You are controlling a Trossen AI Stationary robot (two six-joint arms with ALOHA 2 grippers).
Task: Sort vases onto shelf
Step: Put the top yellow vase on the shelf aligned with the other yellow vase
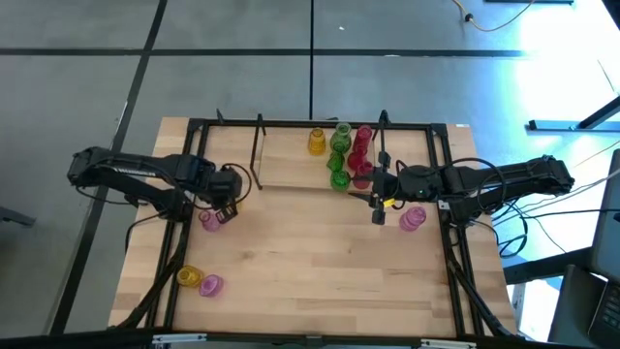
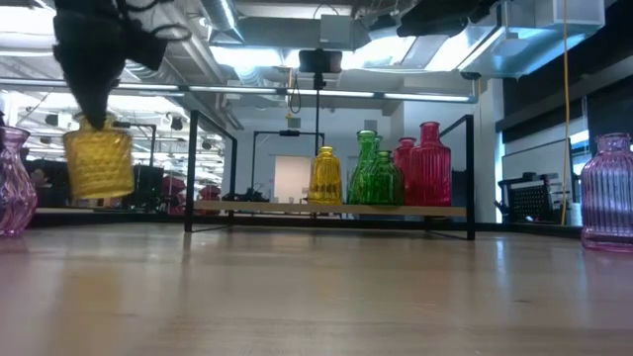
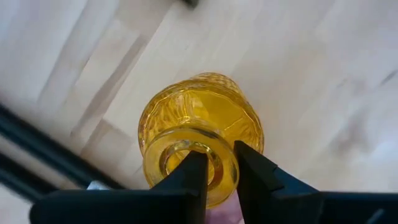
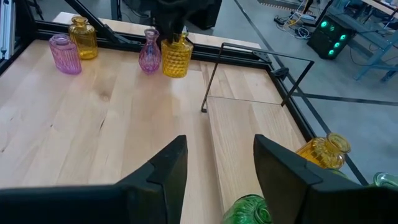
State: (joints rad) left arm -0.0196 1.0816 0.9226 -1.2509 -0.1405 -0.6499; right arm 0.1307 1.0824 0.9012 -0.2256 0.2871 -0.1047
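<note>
My left gripper [image 1: 225, 191] is over the table's left part, shut on a yellow vase [image 2: 99, 162] that it hides in the high view. A pink vase [image 1: 209, 220] stands on its base just beside it. Another yellow vase [image 1: 189, 277] and a pink vase [image 1: 210, 285] stand at the near left. The shelf [image 1: 291, 160] at the far middle carries a yellow vase [image 1: 317, 142], green vases [image 1: 339, 158] and red vases [image 1: 360, 155]. My right gripper [image 4: 217, 180] is open, level, at the shelf's near right end, touching nothing. One pink vase [image 1: 412, 219] stands beside it. My left gripper holds the yellow vase by the rim of its mouth [image 3: 224, 163]. One finger [image 3: 189, 177] is inside the neck and the other [image 3: 258, 174] outside, coming from above and pointing down. The vase hangs upright below the fingers, lifted clear of the table.
Thin black upright frames [image 1: 258, 150] stand at the shelf's ends, and black bars [image 1: 184, 194] run along the tabletop's left and right sides. Bare wood lies in the table's middle and near part [image 1: 320, 262]. The shelf board's left half [image 1: 286, 155] is bare.
</note>
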